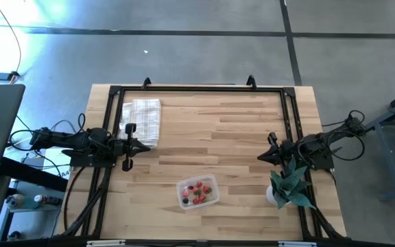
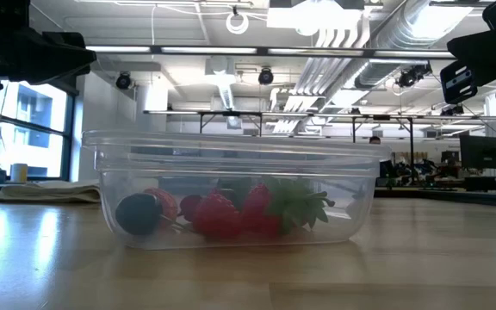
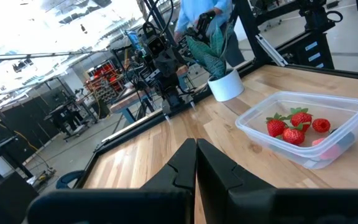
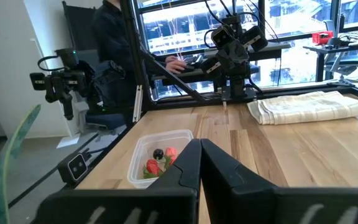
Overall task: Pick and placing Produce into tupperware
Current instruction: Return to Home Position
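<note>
Clear plastic tupperware (image 1: 181,186) sits on the wooden worktop (image 1: 238,130), toward its lower edge in the high view and roughly midway between the two arms. All the produce (image 1: 197,193) in view lies inside it (mostly red berries with green tops, plus one dark piece at one end). The left tool (image 1: 145,146) hangs at the worktop's left side, just beside the folded checked cloth (image 1: 142,118), fingers pressed together and holding nothing. The right tool (image 1: 261,157) hangs at the right side next to the potted plant (image 1: 290,184), likewise closed and empty.
</note>
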Motion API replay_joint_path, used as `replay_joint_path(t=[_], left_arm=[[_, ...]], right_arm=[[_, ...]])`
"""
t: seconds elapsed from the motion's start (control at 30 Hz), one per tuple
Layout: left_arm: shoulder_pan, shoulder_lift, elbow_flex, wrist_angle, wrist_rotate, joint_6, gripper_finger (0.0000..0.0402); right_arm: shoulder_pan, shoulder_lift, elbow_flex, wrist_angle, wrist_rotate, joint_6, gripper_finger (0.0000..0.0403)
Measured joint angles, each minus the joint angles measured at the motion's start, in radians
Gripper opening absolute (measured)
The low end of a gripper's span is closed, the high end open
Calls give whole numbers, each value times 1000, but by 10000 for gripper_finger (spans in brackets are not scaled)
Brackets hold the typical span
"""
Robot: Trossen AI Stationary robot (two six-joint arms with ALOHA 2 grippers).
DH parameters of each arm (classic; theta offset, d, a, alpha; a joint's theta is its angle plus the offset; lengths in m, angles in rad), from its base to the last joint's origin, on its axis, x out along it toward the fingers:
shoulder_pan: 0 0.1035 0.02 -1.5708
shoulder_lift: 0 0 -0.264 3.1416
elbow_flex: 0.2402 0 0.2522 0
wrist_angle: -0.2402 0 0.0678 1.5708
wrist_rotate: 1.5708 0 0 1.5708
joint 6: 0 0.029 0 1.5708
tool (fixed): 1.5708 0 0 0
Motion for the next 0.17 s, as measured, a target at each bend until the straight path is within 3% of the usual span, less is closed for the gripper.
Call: replay_joint_path(t=[0.17], left_arm=[[0, 0, 0, 0, 0, 0, 3]], right_arm=[[0, 0, 0, 0, 0, 0, 0]])
